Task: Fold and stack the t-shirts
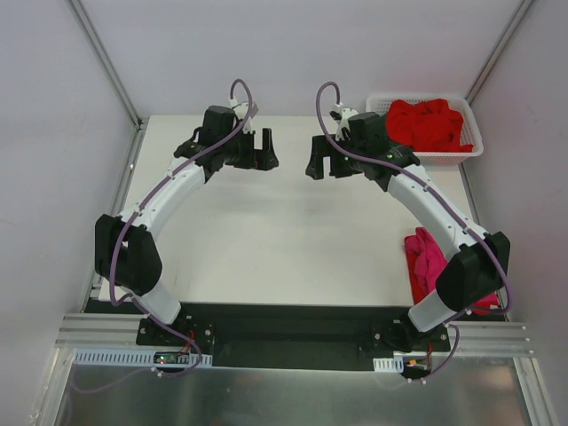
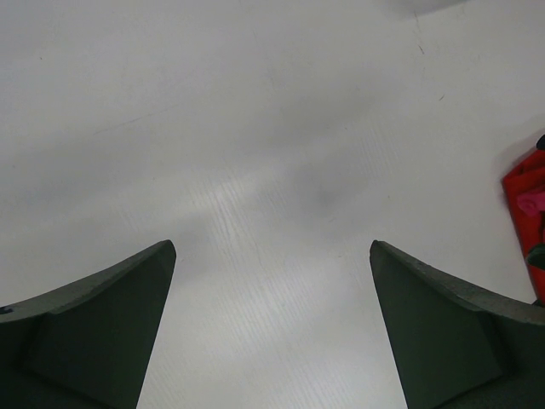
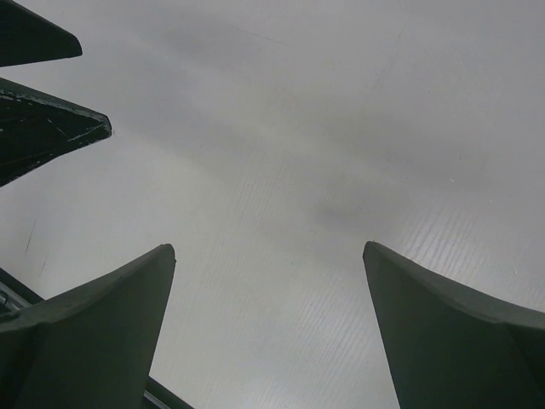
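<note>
Here, the scene by parts:

Left gripper [image 1: 263, 148]: spread wide with nothing between the fingers, hovering over bare worktop at the far middle, facing the other gripper.

Right gripper [image 1: 318, 157]: likewise spread and holding nothing, just across a small gap from the left one.

Red t-shirts [image 1: 430, 124]: a crumpled heap filling the white basket [image 1: 473, 149] at the far right corner of the worktop [image 1: 266, 240]; unfolded, in loose rumpled mounds.

Pink t-shirt [image 1: 425, 262]: a compact bundle at the right edge, near the right arm's base and partly hidden behind its elbow; its long axis seems to run front to back. Whether it is neatly folded I cannot tell.

Key relation: the basket lies just to the right of the right gripper and beyond it, so the right arm is clearly nearer; the left arm would have to cross the middle. The left wrist view catches only a sliver of red cloth at its right edge.

Materials: soft, limp knit fabric that will sag and drape when lifted; slotted, rigid plastic basket; smooth matte white worktop with a faint ribbed grain.

Stage: red shirts remain unfolded in the basket, so folding work is left by my judgement.
</note>
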Controlling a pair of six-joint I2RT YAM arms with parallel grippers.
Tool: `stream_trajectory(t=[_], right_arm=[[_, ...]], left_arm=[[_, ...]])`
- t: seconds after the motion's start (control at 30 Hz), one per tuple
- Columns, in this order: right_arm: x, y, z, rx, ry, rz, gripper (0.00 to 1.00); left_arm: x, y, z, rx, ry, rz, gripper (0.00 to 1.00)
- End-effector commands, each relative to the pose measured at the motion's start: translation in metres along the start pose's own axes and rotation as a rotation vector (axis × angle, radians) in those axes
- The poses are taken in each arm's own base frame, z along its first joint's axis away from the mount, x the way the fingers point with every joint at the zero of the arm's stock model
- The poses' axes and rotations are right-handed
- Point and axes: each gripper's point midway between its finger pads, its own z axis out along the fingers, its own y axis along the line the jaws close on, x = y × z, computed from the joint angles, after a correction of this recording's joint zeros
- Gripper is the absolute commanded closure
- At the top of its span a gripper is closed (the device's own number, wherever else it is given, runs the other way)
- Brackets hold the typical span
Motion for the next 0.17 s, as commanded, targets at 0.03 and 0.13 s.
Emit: stream_trajectory(t=[0.03, 0.13], right_arm=[[-0.0174, 0.0109, -0.0073, -0.026, -0.048, -0.034, 0.04], [-0.0199, 0.0119, -0.0085, -0.019, -0.057, -0.045, 0.04]], left_arm=[[-0.0138, -0.0095, -0.0089, 0.006, -0.038, 0.035, 0.01], [-0.0127, -0.0089, -0.0079, 0.004, -0.034, 0.033, 0.01]])
